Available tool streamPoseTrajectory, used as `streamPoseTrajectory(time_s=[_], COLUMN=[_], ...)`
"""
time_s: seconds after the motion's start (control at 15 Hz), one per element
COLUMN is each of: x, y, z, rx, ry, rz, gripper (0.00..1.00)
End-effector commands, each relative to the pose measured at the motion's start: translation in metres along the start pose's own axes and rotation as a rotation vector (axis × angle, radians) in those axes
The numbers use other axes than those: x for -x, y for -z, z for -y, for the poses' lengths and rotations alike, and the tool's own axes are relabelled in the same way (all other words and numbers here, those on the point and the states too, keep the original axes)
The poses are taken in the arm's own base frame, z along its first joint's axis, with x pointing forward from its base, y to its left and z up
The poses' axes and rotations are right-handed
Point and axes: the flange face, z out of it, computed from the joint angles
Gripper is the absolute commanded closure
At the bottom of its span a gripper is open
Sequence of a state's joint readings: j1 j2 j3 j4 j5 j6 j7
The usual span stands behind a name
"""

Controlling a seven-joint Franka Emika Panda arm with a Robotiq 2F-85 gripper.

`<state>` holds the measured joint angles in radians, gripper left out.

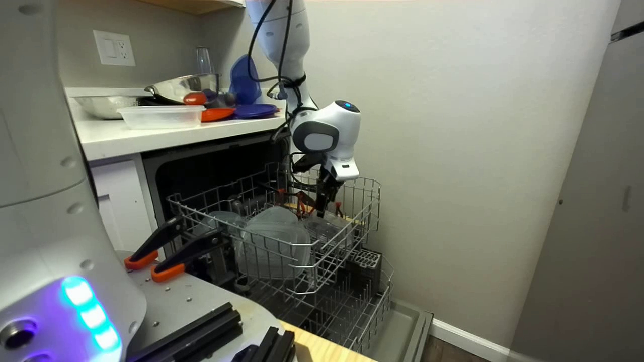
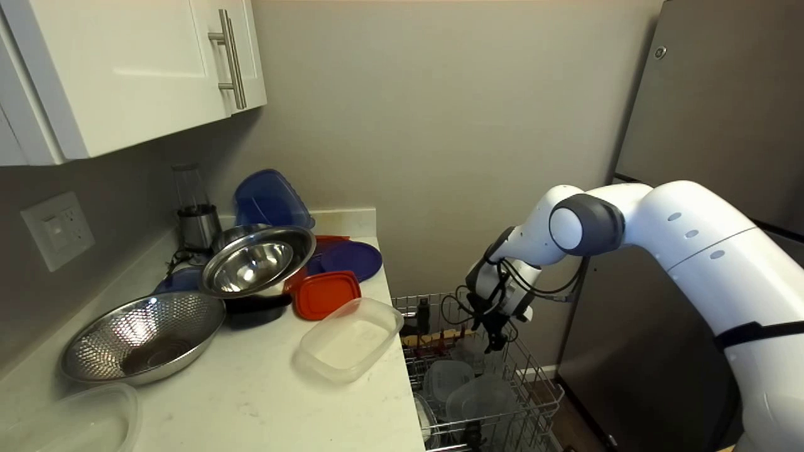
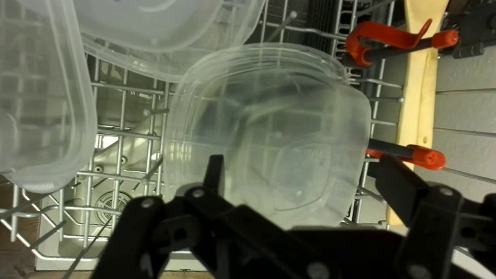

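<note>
My gripper (image 3: 304, 168) stands open over a clear plastic container (image 3: 263, 128) that sits tilted in the dishwasher's upper rack (image 1: 282, 246). In the wrist view the left finger (image 3: 214, 172) overlaps the container's lower left part; whether it touches cannot be told. The right finger (image 3: 403, 190) is past its right side, with a gap between. Nothing is visibly gripped. The container's lower end is hidden behind the gripper's body. From an exterior view, the gripper (image 1: 327, 193) points down into the back part of the rack.
Around it are more clear containers (image 3: 38, 97), (image 3: 155, 23), red-tipped holders (image 3: 428, 157) and wooden utensils (image 3: 420, 97). The counter (image 2: 264, 389) beside the rack bears a colander (image 2: 144, 339), steel bowls (image 2: 257, 260), lids (image 2: 326, 295) and a clear tub (image 2: 352, 339). A wall rises behind.
</note>
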<state>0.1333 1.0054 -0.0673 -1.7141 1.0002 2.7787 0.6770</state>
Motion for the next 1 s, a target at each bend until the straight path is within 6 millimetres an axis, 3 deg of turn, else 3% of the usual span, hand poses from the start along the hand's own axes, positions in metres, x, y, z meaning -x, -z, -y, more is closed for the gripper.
streamPoseTrajectory(time_s=[0.0,0.53,0.93], x=[0.001,-0.024,-0.019], y=[0.001,-0.001,-0.011], z=[-0.012,-0.026,-0.021], rx=[0.058,0.105,0.093], ry=[-0.056,-0.104,-0.067], rz=[-0.038,-0.094,-0.111], gripper=[0.00,0.00,0.00])
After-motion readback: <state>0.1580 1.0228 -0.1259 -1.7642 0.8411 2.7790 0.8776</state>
